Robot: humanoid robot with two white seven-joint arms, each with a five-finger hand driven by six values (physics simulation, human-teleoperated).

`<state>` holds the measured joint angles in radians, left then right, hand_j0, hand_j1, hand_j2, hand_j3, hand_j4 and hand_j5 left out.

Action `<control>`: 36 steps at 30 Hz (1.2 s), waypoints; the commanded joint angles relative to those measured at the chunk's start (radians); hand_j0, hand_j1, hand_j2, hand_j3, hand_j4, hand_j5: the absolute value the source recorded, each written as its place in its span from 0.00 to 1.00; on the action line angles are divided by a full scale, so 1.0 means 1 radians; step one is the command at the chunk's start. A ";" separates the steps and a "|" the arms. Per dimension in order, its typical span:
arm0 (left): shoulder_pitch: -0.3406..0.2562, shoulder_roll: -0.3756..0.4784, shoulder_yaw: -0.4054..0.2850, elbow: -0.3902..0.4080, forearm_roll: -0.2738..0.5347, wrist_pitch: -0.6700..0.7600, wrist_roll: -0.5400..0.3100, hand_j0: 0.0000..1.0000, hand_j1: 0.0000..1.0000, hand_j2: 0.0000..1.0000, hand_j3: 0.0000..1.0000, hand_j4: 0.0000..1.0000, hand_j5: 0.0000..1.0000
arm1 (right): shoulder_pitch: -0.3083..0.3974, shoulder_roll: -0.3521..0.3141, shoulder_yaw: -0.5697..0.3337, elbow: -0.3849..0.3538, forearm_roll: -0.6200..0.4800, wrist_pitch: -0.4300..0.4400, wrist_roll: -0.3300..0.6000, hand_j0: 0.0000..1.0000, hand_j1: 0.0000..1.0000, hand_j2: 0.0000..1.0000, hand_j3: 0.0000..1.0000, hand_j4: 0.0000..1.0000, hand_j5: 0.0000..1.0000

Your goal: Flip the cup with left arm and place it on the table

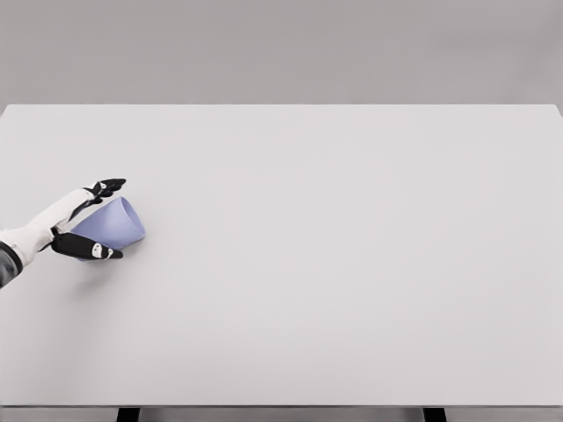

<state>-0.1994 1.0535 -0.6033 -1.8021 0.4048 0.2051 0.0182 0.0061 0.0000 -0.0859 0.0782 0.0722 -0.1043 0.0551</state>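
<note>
At the far left my left hand (84, 224) is open around the lilac cup (113, 225), which lies tilted, mouth facing right, low over the table (352, 264). I'd close the hand firmly, roll the wrist until it's upright, then lower gently.

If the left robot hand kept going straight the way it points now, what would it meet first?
The left robot hand points right across the table, open around the tilted lavender cup. Nothing else shows ahead, so the way looks free up to the table's right edge, though its height above the surface is unclear.
</note>
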 commanded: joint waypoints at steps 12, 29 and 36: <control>0.003 -0.018 -0.009 0.001 -0.006 0.002 0.000 1.00 1.00 1.00 1.00 1.00 1.00 | 0.000 0.000 0.000 0.000 0.000 0.000 0.000 1.00 1.00 1.00 1.00 1.00 1.00; 0.002 -0.014 -0.006 0.001 -0.009 0.037 0.000 0.85 0.85 0.85 0.85 0.85 0.85 | 0.000 0.000 0.000 0.000 0.000 0.000 0.000 1.00 1.00 1.00 1.00 1.00 1.00; -0.005 -0.010 0.002 0.001 -0.009 0.025 0.000 0.77 0.77 0.77 0.77 0.77 0.77 | 0.000 0.000 0.000 0.000 0.000 0.000 0.000 1.00 1.00 1.00 1.00 1.00 1.00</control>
<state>-0.2040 1.0413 -0.6028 -1.8006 0.3970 0.2316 0.0184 0.0061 0.0000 -0.0859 0.0782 0.0722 -0.1044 0.0551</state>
